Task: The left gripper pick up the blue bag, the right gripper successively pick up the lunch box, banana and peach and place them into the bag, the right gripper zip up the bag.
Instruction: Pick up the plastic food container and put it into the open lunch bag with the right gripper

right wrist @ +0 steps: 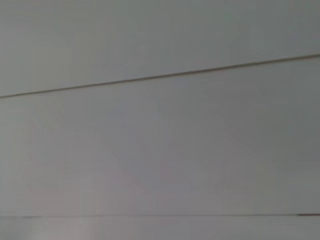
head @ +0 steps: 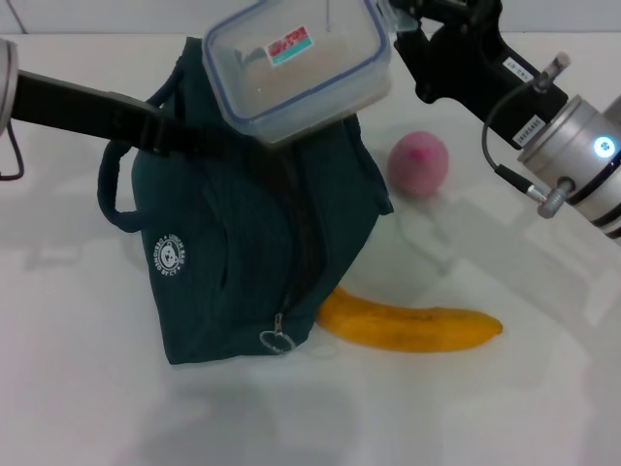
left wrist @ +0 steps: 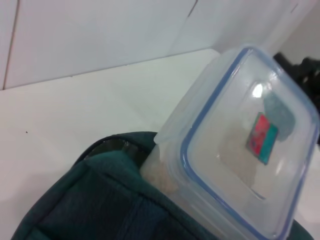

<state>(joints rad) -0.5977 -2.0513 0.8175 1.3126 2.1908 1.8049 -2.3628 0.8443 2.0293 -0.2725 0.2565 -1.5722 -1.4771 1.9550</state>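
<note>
Bag [head: 243,243] of dark teal fabric stands upright on the white table [head: 505,408], held at its upper edge by the left gripper [head: 170,136], clamped on the fabric. The lunch box [head: 296,63] hangs tilted just above the bag's open top, its far end gripped by the right gripper [head: 398,24]. The peach [head: 419,163] sits near the bag's right side. The banana [head: 412,327] lies against the bag's lower right corner.

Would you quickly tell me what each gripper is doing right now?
Left gripper: shut on the blue bag.
Right gripper: shut on the lunch box, above the bag.
</note>
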